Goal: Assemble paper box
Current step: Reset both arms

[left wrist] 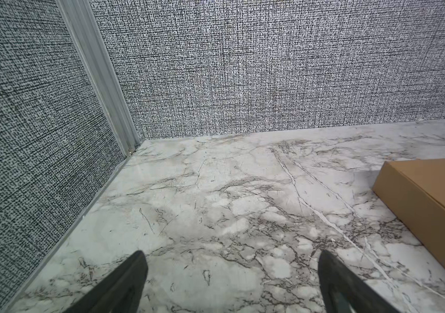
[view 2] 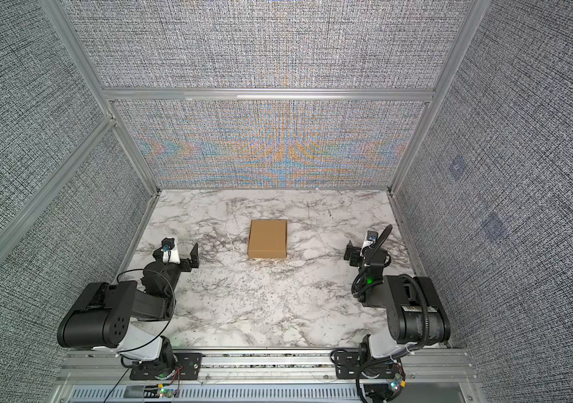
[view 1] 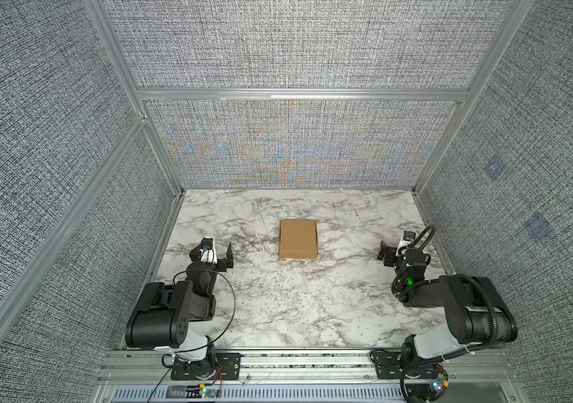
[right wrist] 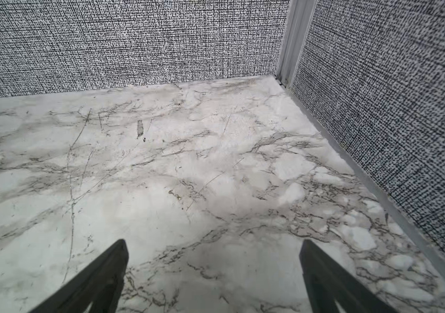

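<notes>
The paper box (view 1: 298, 239) (view 2: 267, 239) is a closed, squarish, shallow tan cardboard box lying flat on the marble table, a little behind its middle. In the left wrist view one corner and side wall of the box (left wrist: 432, 200) show. My left gripper (view 1: 212, 248) (view 2: 176, 251) (left wrist: 231, 253) hovers low over the table well to the left of the box, open, with only bare marble between its fingers. My right gripper (view 1: 398, 244) (view 2: 365, 244) (right wrist: 213, 241) is well to the right of the box, also open and empty. The box is out of the right wrist view.
The marble table (view 1: 295, 307) is fenced by grey woven panels in aluminium frames (view 1: 302, 94) at the back and both sides. Both arm bases are bolted to a metal rail (view 1: 306, 363) along the front edge. Bare marble lies between the box and each gripper.
</notes>
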